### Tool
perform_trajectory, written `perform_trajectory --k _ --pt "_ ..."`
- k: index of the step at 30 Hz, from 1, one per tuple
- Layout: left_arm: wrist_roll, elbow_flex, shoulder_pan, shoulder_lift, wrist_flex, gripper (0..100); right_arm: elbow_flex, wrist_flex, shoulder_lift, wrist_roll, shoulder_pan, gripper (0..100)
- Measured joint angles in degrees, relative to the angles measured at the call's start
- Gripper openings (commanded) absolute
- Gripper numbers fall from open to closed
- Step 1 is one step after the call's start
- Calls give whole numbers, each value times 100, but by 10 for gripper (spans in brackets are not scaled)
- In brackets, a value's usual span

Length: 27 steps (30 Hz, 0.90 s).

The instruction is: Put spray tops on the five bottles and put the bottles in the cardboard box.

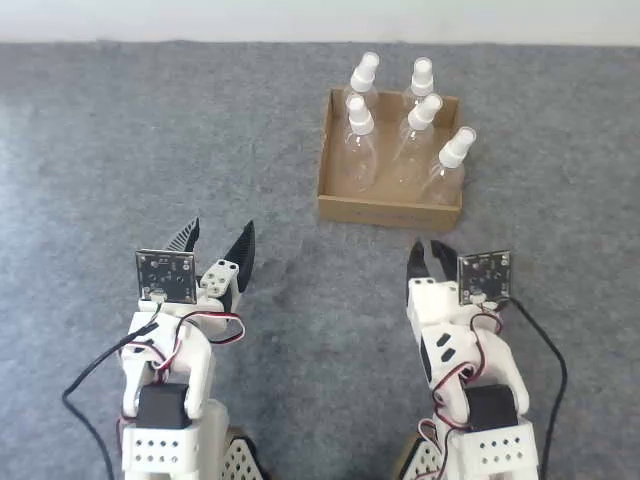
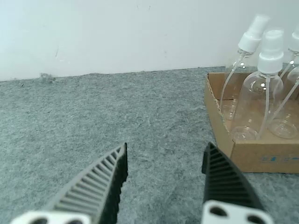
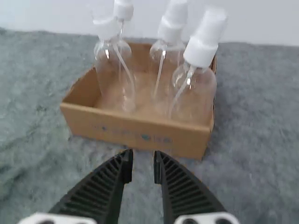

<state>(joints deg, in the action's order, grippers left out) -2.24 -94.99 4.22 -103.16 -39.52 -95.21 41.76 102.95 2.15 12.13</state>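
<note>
Now, left claw (image 1: 222,230) spread wide and empty, right claw (image 1: 427,250) barely parted, empty, pointing at cardboard box (image 1: 390,212).

The cardboard box (image 1: 388,212) sat toward the table's (image 1: 150,150) far edge, right of its middle, with the five bottles (image 1: 360,150) upright inside it. The right gripper (image 1: 427,248) was just before the box's near wall. The left gripper (image 1: 222,228) was farther left, well apart from the box.
</note>
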Motion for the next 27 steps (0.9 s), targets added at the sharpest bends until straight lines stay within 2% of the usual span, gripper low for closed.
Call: perform_trajectory --k 13,22,27 --pt "0 -9 0 0 0 246 0 1758 0 0 0 45" --pt "0 -149 -466 0 0 248 0 3147 0 0 0 45" --pt "0 -229 -220 0 -202 248 0 3270 0 0 0 45"
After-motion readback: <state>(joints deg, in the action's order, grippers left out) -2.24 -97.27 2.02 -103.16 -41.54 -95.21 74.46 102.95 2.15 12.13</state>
